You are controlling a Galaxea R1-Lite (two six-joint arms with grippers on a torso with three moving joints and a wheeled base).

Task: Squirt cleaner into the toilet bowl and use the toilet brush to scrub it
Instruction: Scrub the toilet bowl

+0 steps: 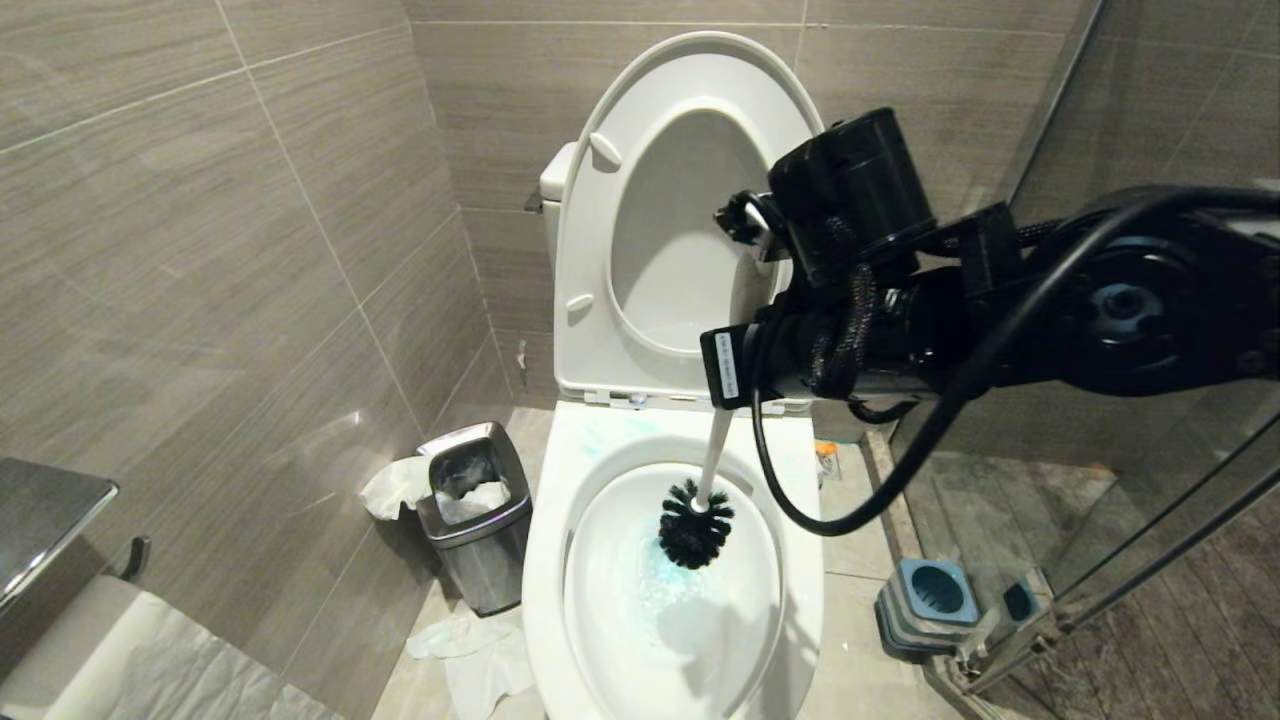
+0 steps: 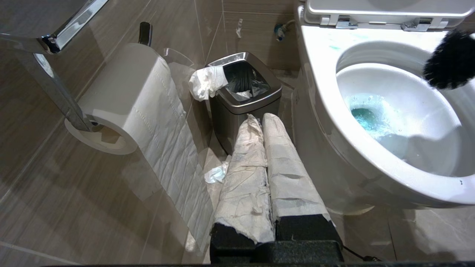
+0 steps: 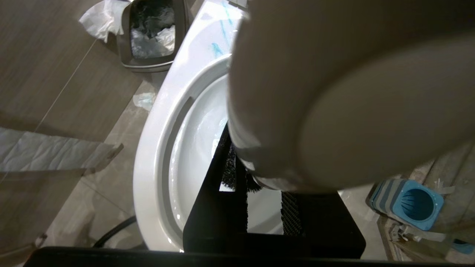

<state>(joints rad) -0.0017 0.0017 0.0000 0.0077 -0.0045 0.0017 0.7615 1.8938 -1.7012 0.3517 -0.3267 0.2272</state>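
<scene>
The white toilet bowl stands before me with its lid up. My right gripper hangs over the bowl's back rim, shut on the slim white handle of the toilet brush. The brush's black head hangs inside the bowl, just above the water. In the right wrist view the handle's rounded end fills the picture above the right gripper. Teal cleaner tints the water, and pale streaks mark the rim. My left gripper is shut, its fingers wrapped in paper, low beside the bowl.
A small steel bin stuffed with tissue stands left of the toilet, with crumpled paper on the floor. The square blue-grey brush holder sits on the right by the glass shower door. A toilet roll hangs on the left wall.
</scene>
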